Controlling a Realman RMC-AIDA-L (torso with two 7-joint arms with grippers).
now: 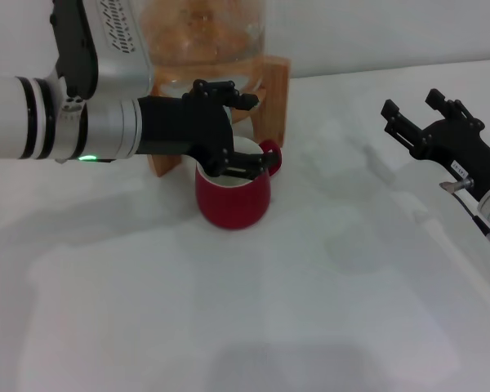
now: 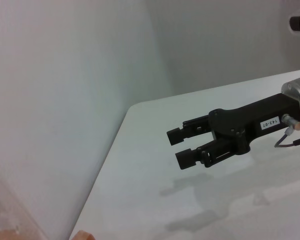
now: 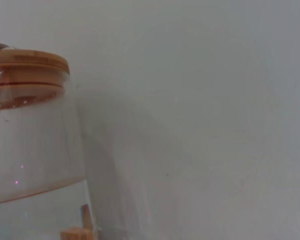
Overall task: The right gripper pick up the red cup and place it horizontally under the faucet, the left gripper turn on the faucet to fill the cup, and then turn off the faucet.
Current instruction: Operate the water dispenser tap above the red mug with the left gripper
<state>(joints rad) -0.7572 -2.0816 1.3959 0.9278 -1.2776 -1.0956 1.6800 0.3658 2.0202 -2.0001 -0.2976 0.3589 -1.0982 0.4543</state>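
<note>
Left arm reaches in level from the side, its silver wrist and green light showing, and the left gripper [image 1: 233, 131] hangs right over the red cup [image 1: 233, 200], black fingers spread around the spot in front of the glass jar [image 1: 202, 37]. The faucet itself is hidden behind that claw, but the fingers are open, not clamped on its lever. The cup stands upright on the white bench [image 1: 310, 310], just in front of the wooden stand [image 1: 273, 82], white inside showing, small loop handle turned toward the right arm. Over there, the right gripper [image 1: 415, 109] hovers well apart from the cup, fingers parted and holding nothing, plain to see from the left wrist too [image 2: 179, 140].
</note>
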